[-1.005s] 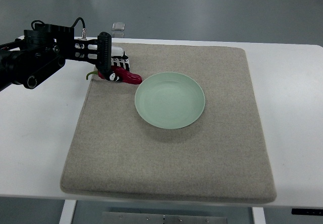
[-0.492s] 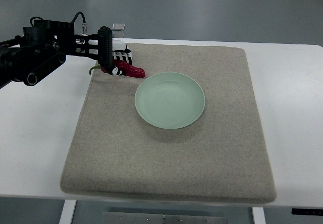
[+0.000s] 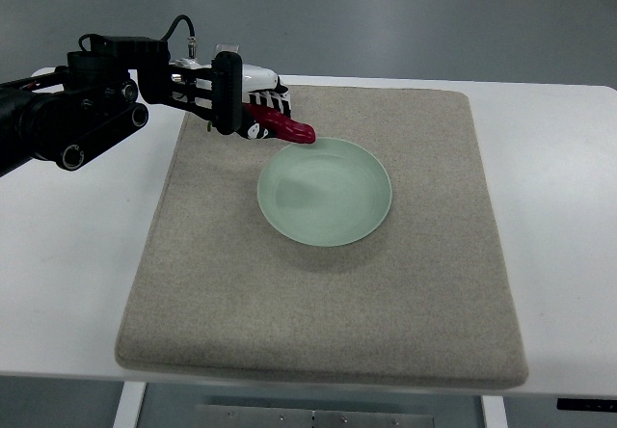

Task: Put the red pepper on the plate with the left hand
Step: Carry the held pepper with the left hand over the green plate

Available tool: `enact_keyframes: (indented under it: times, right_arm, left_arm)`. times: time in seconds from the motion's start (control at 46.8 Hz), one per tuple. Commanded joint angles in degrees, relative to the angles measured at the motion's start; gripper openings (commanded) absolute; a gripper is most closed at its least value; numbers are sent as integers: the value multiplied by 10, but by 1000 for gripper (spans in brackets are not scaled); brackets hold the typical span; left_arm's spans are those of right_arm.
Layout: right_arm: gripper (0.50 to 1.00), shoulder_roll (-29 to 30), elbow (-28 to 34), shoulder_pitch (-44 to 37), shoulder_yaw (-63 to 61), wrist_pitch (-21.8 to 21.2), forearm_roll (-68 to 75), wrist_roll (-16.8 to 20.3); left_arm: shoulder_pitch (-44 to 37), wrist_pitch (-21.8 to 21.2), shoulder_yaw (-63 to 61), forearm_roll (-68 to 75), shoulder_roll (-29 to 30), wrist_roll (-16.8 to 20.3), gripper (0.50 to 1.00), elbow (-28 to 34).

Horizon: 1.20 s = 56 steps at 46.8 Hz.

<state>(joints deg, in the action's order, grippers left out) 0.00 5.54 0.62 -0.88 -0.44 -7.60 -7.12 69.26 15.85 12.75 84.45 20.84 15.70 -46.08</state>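
Red pepper (image 3: 281,126) up off the mat, clamped in the curled fingers of the left hand (image 3: 253,105), its tip poking just over the far-left rim of the pale green plate (image 3: 325,192)! That plate sits bare on the grey felt mat (image 3: 318,293), nothing in it yet. So the pickup looks done, the carry nearly there. What's left, by my read: slide a bit further over the bowl of the plate, lower, let go. No right hand anywhere in shot.
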Motion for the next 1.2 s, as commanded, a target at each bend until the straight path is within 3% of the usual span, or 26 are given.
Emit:
enact_keyframes:
  times: [0.0,0.492,0.748,1.176]
  right_arm:
    - [928,0,0,0,0,0,0,0]
    - [928,0,0,0,0,0,0,0]
    - [928,0,0,0,0,0,0,0]
    - [928,0,0,0,0,0,0,0]
  left_arm:
    - [0,2,0,0,0,1,500,-21]
    - [-8,5,-7,4,-6,29,500,-95]
    - [-10,6,-11,8,-9,50,500,-96]
    - [-15,6,-11,6,-9,51,500,-96]
